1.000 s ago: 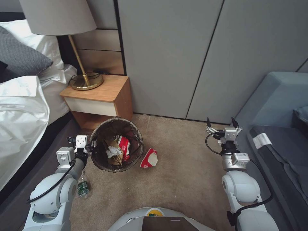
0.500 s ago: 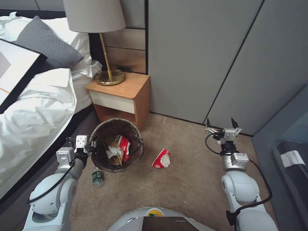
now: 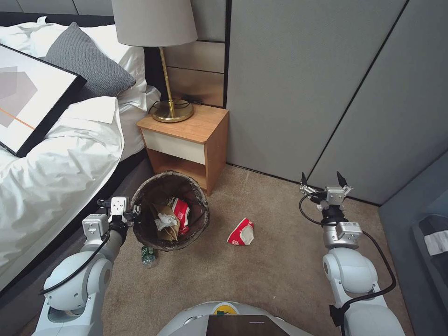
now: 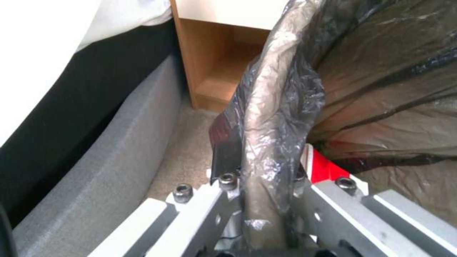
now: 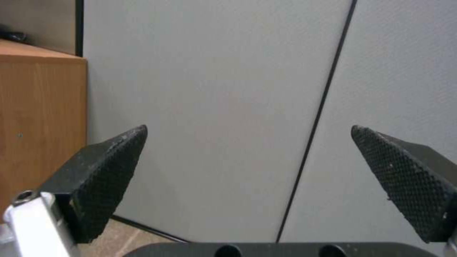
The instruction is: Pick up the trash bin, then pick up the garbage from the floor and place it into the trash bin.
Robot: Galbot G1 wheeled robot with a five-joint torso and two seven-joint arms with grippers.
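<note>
Head view: left gripper (image 3: 132, 215) clamping trash bin (image 3: 170, 210) rim, lower left; right gripper (image 3: 323, 184) hanging wide open, empty. Thin liner grip risking slippage; wrapper (image 3: 241, 232) lying mid-frame on carpet (image 3: 261, 270).

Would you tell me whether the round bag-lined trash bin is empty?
Not empty: the round bag-lined trash bin, gripped at its rim by the left gripper, holds a brown paper bag, white tissue and red wrapper.
</note>
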